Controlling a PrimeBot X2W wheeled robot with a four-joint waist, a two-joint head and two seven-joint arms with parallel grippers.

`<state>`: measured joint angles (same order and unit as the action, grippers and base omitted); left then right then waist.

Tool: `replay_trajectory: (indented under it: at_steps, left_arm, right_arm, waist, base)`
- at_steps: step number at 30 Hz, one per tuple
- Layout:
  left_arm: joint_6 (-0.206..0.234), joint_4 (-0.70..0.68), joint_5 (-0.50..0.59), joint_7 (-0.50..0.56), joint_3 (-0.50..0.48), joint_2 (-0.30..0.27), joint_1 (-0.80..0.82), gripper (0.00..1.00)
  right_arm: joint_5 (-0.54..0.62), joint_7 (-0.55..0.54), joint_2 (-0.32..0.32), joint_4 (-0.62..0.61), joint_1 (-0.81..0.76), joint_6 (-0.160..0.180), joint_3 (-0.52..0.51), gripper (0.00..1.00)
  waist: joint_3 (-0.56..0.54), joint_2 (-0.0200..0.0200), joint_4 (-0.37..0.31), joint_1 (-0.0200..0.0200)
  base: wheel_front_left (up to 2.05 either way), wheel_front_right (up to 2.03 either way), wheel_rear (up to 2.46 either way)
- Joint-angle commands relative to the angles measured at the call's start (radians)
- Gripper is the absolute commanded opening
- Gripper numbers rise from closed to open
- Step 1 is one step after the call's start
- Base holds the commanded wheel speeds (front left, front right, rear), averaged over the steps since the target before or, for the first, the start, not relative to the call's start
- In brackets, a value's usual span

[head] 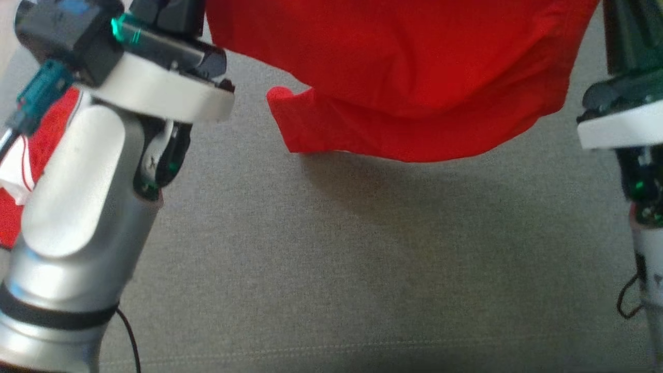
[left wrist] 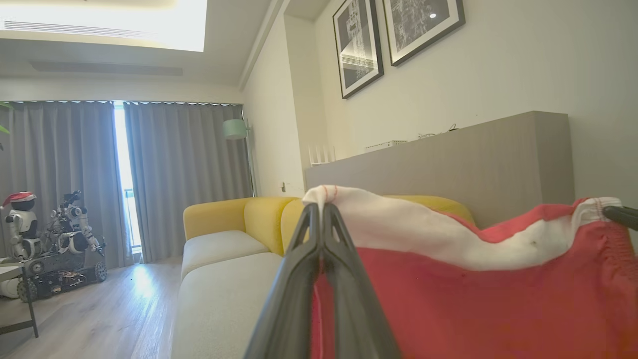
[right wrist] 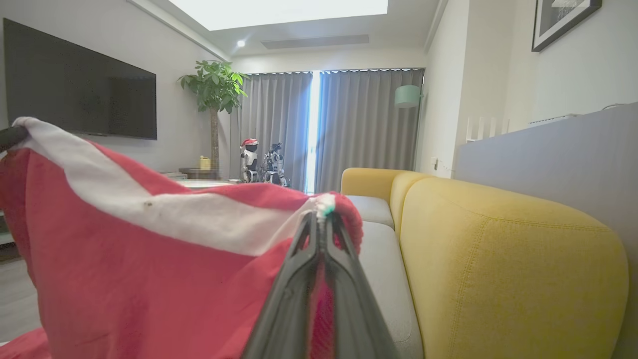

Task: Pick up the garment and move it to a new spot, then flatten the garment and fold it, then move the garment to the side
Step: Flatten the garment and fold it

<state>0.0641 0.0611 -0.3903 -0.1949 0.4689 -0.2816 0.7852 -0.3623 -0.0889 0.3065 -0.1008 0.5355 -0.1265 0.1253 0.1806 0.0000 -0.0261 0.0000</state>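
Evidently the first step is under way. The garment (head: 414, 77), red with a white band (left wrist: 423, 224) along its upper edge, is up off the sofa seat (head: 362, 269). It hangs spread between the two arms over the far part of the seat and throws a soft shadow on the grey cushion below. Its lower hem droops close to the cushion; I cannot tell whether the hem's left corner brushes it. As I judge it, the pick-up is done and the carry to a new spot is in hand. Setting it down, flattening, folding and moving it aside are all left to do.

By the seat's left edge the left forearm (head: 77, 181) rises. Behind it lies a patch of red and white cloth (head: 46, 134), and I cannot tell whether that belongs to the same garment. The left gripper (left wrist: 321, 207) has its fingers (left wrist: 294, 289) pressed flat together, pinching one end of the white band, which bunches over the tips. Across the sagging span of cloth, the right gripper (right wrist: 321, 217) is closed just as tightly on the band's other end, with a curl of red fabric lapping over its tips. The yellow backrest (right wrist: 498, 249) runs along the seat's right edge, near that gripper. Each wrist view also catches the other gripper's dark tip on the opposite end of the band.
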Motion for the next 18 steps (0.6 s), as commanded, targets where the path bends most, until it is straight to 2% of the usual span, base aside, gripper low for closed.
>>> replay_trajectory:
  at_steps: [1,6,11,15,18]
  left_arm:
    - [-0.006,-0.016,-0.007,0.003,-0.043,-0.028,0.066,0.00]
    - [-0.056,0.108,-0.015,-0.007,-0.033,-0.002,0.195,0.00]
    - [-0.109,0.317,-0.034,-0.032,-0.043,0.037,0.352,0.00]
    - [-0.131,0.474,-0.036,-0.055,-0.060,0.078,0.494,0.00]
    - [-0.126,0.586,-0.024,-0.064,-0.080,0.103,0.580,0.00]
  right_arm:
    - [-0.011,-0.005,0.014,-0.022,0.046,-0.004,0.012,0.00]
    - [-0.070,0.002,0.019,0.085,0.194,-0.004,0.043,0.00]
    - [-0.136,0.061,0.005,0.259,0.417,-0.004,0.082,0.00]
    - [-0.179,0.142,-0.014,0.422,0.598,-0.004,0.100,0.00]
    - [-0.198,0.219,-0.032,0.548,0.705,-0.004,0.135,0.00]
  waist:
    - [0.011,0.0000,0.000,0.0000]
    - [0.069,0.0000,-0.007,0.0000]
    - [0.122,0.0000,-0.014,0.0000]
    - [0.147,0.0000,-0.008,0.0000]
    - [0.148,0.0000,-0.004,0.0000]
  base:
    - [0.00,0.00,0.00]
    - [0.00,0.00,0.00]
    - [0.00,0.00,0.00]
    - [0.00,0.00,0.00]
    - [0.00,0.00,0.00]
